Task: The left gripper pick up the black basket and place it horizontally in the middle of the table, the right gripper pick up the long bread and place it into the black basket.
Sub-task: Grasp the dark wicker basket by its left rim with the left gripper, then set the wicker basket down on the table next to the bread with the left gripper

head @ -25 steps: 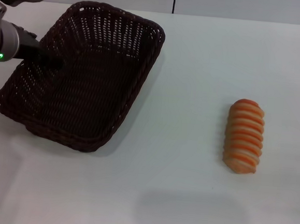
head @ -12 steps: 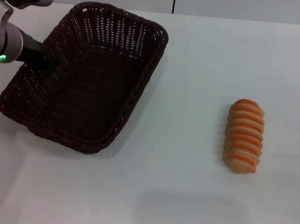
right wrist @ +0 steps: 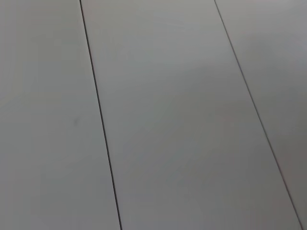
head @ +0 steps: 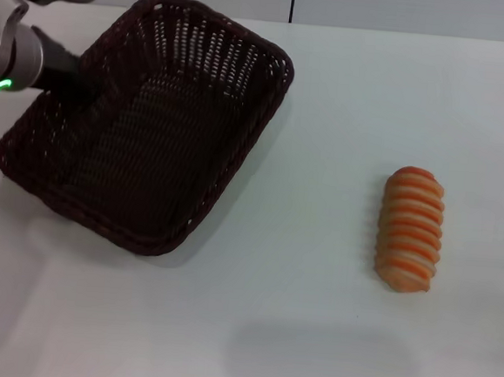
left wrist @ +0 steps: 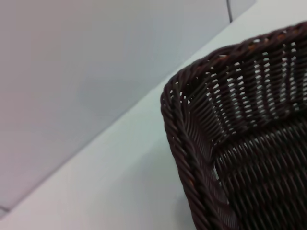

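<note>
The black basket (head: pixel 146 145) is at the left of the white table (head: pixel 337 108), skewed with one corner pointing to the far right, and it is empty. My left gripper (head: pixel 76 77), on the wrist with the green light, is shut on the basket's left rim. The rim and a woven corner fill the right part of the left wrist view (left wrist: pixel 240 158). The long bread (head: pixel 411 229), striped orange and cream, lies on the table at the right, lengthwise front to back, well apart from the basket. My right gripper is out of view; the right wrist view shows only grey wall panels.
A grey wall with a dark vertical seam (head: pixel 293 1) runs behind the table's far edge. A faint shadow (head: pixel 317 355) lies on the tabletop near the front.
The left gripper has barely moved; the basket has shifted a little to the right and turned slightly. The bread has not moved.
</note>
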You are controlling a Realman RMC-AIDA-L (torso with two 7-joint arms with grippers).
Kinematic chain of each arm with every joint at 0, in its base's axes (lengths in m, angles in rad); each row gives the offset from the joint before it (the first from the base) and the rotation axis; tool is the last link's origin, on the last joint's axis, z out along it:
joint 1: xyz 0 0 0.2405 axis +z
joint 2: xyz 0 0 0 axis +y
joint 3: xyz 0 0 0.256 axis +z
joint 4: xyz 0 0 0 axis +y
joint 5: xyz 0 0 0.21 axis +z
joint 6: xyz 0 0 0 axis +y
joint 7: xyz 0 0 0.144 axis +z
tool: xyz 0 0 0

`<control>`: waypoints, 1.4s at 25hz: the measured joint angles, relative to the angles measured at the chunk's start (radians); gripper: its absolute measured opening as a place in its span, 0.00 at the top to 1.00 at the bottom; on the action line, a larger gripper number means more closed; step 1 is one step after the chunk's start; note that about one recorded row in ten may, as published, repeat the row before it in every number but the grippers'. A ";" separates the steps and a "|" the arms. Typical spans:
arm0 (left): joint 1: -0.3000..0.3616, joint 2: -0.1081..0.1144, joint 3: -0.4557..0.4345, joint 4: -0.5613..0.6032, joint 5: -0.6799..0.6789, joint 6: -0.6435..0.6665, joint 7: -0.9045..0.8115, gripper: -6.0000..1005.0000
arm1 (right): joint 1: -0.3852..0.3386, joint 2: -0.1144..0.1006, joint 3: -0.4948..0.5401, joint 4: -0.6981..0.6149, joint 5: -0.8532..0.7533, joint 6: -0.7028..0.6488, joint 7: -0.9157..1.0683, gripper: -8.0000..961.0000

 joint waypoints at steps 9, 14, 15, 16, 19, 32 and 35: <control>-0.103 0.003 -0.106 0.034 -0.151 -0.102 0.306 0.68 | -0.003 0.000 -0.003 0.001 0.000 -0.029 0.002 0.14; -0.179 0.004 -0.222 0.089 -0.293 -0.236 0.560 0.71 | -0.004 0.000 -0.003 0.004 0.000 -0.039 0.003 0.14; -0.200 0.004 -0.251 0.107 -0.311 -0.269 0.598 0.71 | -0.004 0.000 -0.004 0.005 0.000 -0.040 0.003 0.14; -0.217 0.004 -0.274 0.121 -0.321 -0.292 0.624 0.72 | -0.004 0.000 -0.005 0.005 0.000 -0.041 0.003 0.14; -0.282 0.004 -0.344 0.185 -0.338 -0.381 0.736 0.73 | -0.005 0.000 -0.013 0.007 0.000 -0.042 0.003 0.14; -0.403 0.003 -0.364 0.314 -0.354 -0.519 0.951 0.78 | -0.009 0.001 -0.026 0.019 0.000 -0.053 0.001 0.14; -0.414 0.001 -0.335 0.354 -0.356 -0.529 0.988 0.78 | -0.010 0.003 -0.027 0.019 0.000 -0.053 -0.002 0.14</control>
